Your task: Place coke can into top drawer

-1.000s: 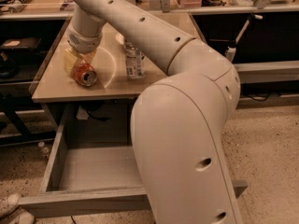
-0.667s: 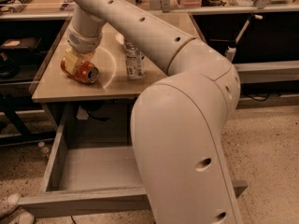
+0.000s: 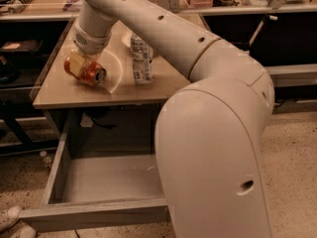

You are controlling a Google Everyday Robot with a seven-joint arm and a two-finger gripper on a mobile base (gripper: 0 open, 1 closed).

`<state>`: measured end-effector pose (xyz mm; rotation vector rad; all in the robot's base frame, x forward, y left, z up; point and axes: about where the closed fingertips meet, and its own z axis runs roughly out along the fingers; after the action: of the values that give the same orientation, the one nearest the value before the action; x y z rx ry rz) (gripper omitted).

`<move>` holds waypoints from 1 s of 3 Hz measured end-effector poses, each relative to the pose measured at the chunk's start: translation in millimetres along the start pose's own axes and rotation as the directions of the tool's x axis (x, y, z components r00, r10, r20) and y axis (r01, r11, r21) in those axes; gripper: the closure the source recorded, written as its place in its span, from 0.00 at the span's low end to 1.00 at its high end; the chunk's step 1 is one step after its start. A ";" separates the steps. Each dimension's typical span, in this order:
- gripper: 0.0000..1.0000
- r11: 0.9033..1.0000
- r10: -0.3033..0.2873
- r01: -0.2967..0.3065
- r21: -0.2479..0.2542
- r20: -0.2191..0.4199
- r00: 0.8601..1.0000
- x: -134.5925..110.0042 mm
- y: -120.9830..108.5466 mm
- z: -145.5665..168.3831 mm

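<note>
The red coke can (image 3: 89, 73) lies on its side in my gripper (image 3: 79, 66), its silver end facing front right. The gripper is shut on the can and holds it just above the left part of the tan table top (image 3: 59, 90). The top drawer (image 3: 99, 205) stands pulled open below the table, its inside bare; my arm hides its right part.
A blue-and-silver can (image 3: 141, 58) stands upright on the table just right of the gripper. My large white arm (image 3: 218, 133) fills the right foreground. Dark shelving (image 3: 20, 58) is at the left, a shoe (image 3: 10, 219) on the floor at bottom left.
The gripper with the coke can has lifted slightly off the table top.
</note>
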<state>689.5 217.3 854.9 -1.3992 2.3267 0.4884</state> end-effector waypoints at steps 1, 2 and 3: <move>1.00 1.000 -0.008 0.008 -0.008 0.015 1.000 13.4 18.2 -18.0; 1.00 0.999 0.022 -0.022 -0.040 -0.002 1.000 46.2 48.5 -23.0; 1.00 0.999 0.022 -0.022 -0.040 -0.002 1.000 46.2 48.5 -23.0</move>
<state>623.1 192.8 857.0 -1.3941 2.3480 0.5438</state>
